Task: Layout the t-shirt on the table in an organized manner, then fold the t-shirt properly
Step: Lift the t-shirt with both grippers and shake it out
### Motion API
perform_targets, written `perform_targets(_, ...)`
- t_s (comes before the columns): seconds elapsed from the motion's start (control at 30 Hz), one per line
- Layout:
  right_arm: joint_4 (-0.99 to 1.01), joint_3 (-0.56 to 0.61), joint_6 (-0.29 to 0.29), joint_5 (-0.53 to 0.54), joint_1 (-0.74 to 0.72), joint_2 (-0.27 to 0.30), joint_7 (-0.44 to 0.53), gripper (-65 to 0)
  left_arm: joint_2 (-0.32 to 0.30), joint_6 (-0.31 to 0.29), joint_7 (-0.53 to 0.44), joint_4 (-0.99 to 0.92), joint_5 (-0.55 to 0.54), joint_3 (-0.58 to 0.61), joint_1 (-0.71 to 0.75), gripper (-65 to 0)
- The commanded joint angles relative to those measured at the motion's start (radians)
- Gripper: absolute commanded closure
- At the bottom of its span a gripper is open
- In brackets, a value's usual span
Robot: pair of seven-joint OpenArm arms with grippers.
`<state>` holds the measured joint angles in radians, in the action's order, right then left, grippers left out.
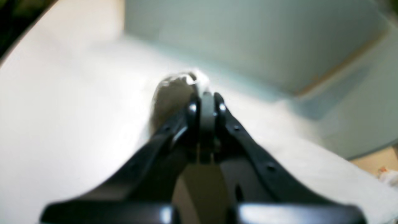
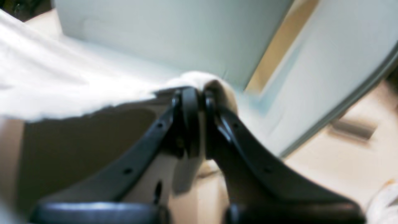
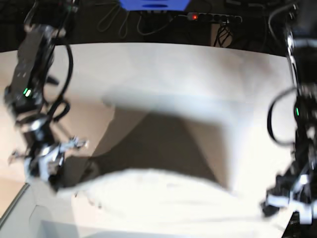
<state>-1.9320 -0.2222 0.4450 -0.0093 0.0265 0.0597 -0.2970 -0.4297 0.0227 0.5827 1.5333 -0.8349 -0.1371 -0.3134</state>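
The t-shirt (image 3: 163, 198) is a pale cloth stretched between my two grippers, low in the base view and held above the table (image 3: 173, 64). It throws a dark shadow on the tabletop. My right gripper (image 3: 47, 171) is at the left of that view, my left gripper (image 3: 277, 203) at the right. In the left wrist view, the left gripper (image 1: 203, 95) is shut on a bunched bit of the t-shirt (image 1: 93, 124). The right gripper (image 2: 199, 93) is likewise shut on a fold of the t-shirt (image 2: 62, 84), which spreads off to the left. All views are blurred.
A power strip (image 3: 213, 17) with a red light, cables and a blue object (image 3: 153, 5) lie beyond the table's far edge. In the right wrist view the table's curved edge (image 2: 342, 102) runs at the right, with tan floor (image 2: 357, 161) beyond it.
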Motion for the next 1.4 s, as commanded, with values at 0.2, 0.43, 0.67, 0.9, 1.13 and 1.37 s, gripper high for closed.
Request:
perform_targets(0.2,-0.019,0.007,-0.005,0.015,0.266,-0.062,0.172,0.0,0.015,-0.027,-0.037,0.166,-0.024,-0.184,0.366,0.0)
perform_targets(0.43,-0.030,0.004,-0.005,0.015,0.473,-0.068,0.316,0.0,0.039,-0.027,-0.037,0.284,-0.024,-0.410,0.635,0.0)
perform_targets(0.67,-0.091,-0.026,-0.010,0.015,0.577,-0.074,0.663,0.0,0.039,-0.027,-0.043,0.476,-0.024,-0.539,0.673,0.0)
perform_targets(0.9,-0.099,-0.136,-0.012,0.015,0.491,-0.183,0.936,0.0,0.038,-0.028,-0.045,0.494,-0.110,-0.663,0.564,0.0)
perform_targets(1.13,-0.102,-0.141,-0.012,0.015,0.257,-0.199,0.950,0.0,0.030,-0.028,-0.036,0.494,-0.122,-0.669,0.214,0.0)
perform_targets(1.37,-0.076,-0.138,-0.012,0.010,-0.122,-0.192,0.663,0.0,-0.011,-0.027,0.007,0.430,-0.105,-0.505,-0.065,0.0)
